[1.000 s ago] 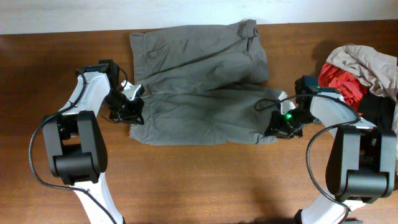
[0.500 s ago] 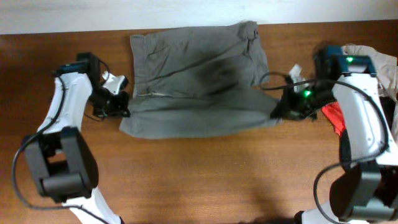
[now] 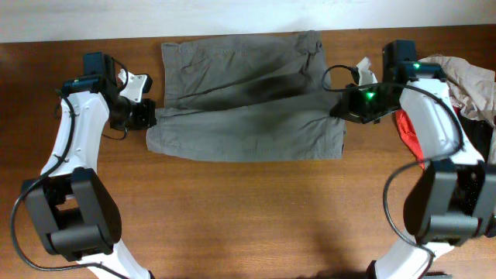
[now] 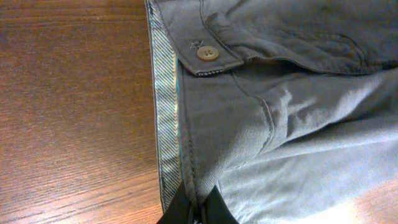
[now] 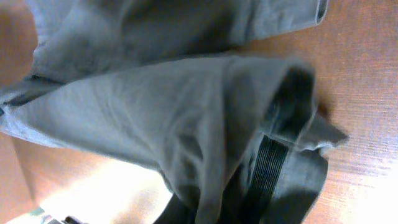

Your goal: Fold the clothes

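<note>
Shorts point(image 3: 244, 136) along the tabletop's point(image 3: 248, 217) far edge now lie partly doubled: your left end effector point(image 3: 149, 116) and right end effector point(image 3: 339, 108), each clamped on a side edge, have carried the near half back, so finish the fold.

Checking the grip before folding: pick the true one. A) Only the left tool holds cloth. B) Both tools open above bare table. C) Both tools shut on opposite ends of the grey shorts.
C: the left tool pinches the grey shorts at the waistband edge, the right tool clamps the far end.
</note>
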{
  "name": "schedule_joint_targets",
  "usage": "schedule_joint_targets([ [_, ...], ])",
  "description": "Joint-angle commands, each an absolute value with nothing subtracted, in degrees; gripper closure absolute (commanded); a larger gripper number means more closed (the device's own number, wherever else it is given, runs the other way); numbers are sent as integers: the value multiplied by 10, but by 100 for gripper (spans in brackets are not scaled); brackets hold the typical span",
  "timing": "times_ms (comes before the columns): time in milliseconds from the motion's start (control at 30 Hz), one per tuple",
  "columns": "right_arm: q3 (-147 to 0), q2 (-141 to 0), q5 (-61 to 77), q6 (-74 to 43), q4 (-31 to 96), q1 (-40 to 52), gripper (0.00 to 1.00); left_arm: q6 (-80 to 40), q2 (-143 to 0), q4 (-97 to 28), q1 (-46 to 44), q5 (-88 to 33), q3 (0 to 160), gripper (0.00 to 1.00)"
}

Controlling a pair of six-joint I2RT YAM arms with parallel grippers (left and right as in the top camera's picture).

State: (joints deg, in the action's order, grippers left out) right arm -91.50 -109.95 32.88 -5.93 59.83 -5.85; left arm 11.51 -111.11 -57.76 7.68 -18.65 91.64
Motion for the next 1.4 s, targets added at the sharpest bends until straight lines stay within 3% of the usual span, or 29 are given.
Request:
schedule_joint_targets([
  [0,-919,-1123,309,-65,585,-60,72,121,-1106,-575,88,-160,923,99],
  [67,-919,-1129,308,-64,594,-60,34,121,-1106,-577,88,-154,923,99],
  [133,-919,-1132,306,-47,608,-60,25,121,-1106,-576,88,-152,923,99],
  [467,-890,-1132,262,11,703,-45,23,121,-1106,-573,88,-152,923,99],
  [733,-780,-1132,268,2,612,-10,24,121,-1106,-573,88,-152,923,99],
  [800,-765,-1132,288,2,593,3,28,121,-1106,-573,88,-152,923,99],
  [1000,-765,-1132,298,2,578,20,59,121,-1106,-573,88,-152,923,98],
  [1133,-765,-1125,298,2,590,18,86,129,-1105,-577,88,-151,923,89],
  [1200,-765,-1117,299,6,598,19,94,132,-1105,-579,88,-145,923,75],
  [1367,-766,-1077,299,11,607,18,96,138,-1099,-613,88,-115,923,57],
])
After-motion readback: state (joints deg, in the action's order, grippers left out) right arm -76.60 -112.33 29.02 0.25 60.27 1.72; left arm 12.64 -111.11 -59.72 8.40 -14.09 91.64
